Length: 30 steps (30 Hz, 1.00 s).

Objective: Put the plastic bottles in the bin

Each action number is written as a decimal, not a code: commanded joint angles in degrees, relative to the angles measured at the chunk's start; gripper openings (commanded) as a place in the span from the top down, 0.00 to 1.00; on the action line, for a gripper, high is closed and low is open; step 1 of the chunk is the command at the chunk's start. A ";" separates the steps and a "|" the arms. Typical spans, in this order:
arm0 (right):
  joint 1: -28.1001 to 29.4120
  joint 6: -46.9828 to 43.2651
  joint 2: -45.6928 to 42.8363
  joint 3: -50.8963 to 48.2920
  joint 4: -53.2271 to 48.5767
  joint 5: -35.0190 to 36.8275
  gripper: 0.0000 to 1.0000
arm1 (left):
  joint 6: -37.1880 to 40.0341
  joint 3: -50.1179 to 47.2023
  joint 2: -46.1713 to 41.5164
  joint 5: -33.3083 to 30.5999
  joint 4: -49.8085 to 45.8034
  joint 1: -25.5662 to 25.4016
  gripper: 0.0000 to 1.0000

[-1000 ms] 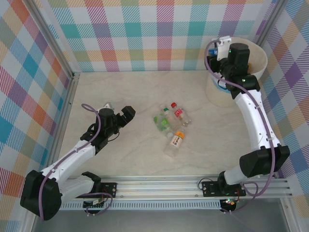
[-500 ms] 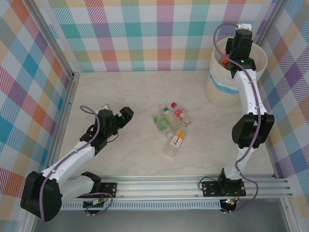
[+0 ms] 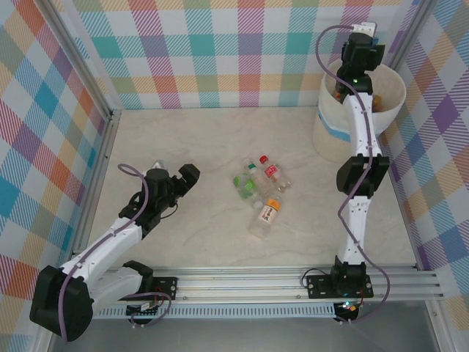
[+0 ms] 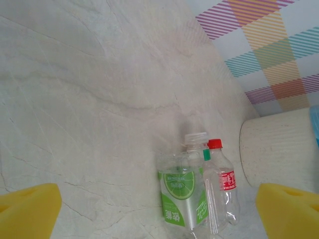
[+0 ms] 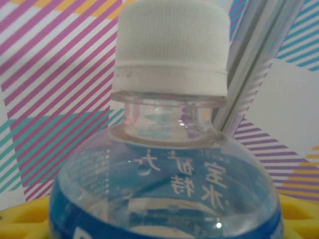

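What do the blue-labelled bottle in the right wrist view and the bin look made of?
Blue-labelled bottle: clear glossy plastic, see-through with bright highlights. Its white cap: opaque plastic, finely ribbed. Bin: cream-white, matte, faintly ridged wall; probably plastic, though the look leaves it open.

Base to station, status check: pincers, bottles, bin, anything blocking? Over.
Left pincer open, low, facing loose bottles mid-table. Right pincer high at bin, blue-label bottle between its pads, grip unclear. Nothing blocking.
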 commanded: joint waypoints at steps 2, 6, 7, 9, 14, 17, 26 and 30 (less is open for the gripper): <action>-0.27 -9.66 0.57 3.44 -5.55 0.53 0.19 | -1.35 -2.61 -2.66 -2.13 -0.59 0.86 0.00; -0.23 -7.28 -4.90 -4.05 -6.63 -2.95 0.11 | -1.43 -3.15 -3.30 -2.00 -0.27 0.97 0.00; -0.27 -5.86 -6.77 -5.90 -7.34 -5.23 0.09 | -1.20 -3.05 -3.23 -1.82 -0.29 1.06 0.00; -0.23 -2.77 -9.93 -8.98 -8.76 -9.00 0.09 | -0.95 -2.78 -3.01 -1.27 -0.37 1.06 0.00; -0.03 4.21 -17.27 -15.78 -11.73 -14.71 0.06 | -0.80 -2.57 -2.17 0.45 -0.01 1.14 0.00; 0.40 7.84 -22.36 -21.46 -13.44 -17.13 0.02 | -0.45 -2.39 -1.66 1.79 -0.26 1.24 0.00; 1.32 26.93 -46.32 -53.49 -7.13 -30.41 0.00 | 1.44 -1.65 1.87 3.45 -1.50 1.54 0.00; 1.45 33.67 -57.47 -67.69 -4.74 -39.81 0.00 | 1.70 -1.09 3.26 3.61 -1.06 1.76 0.00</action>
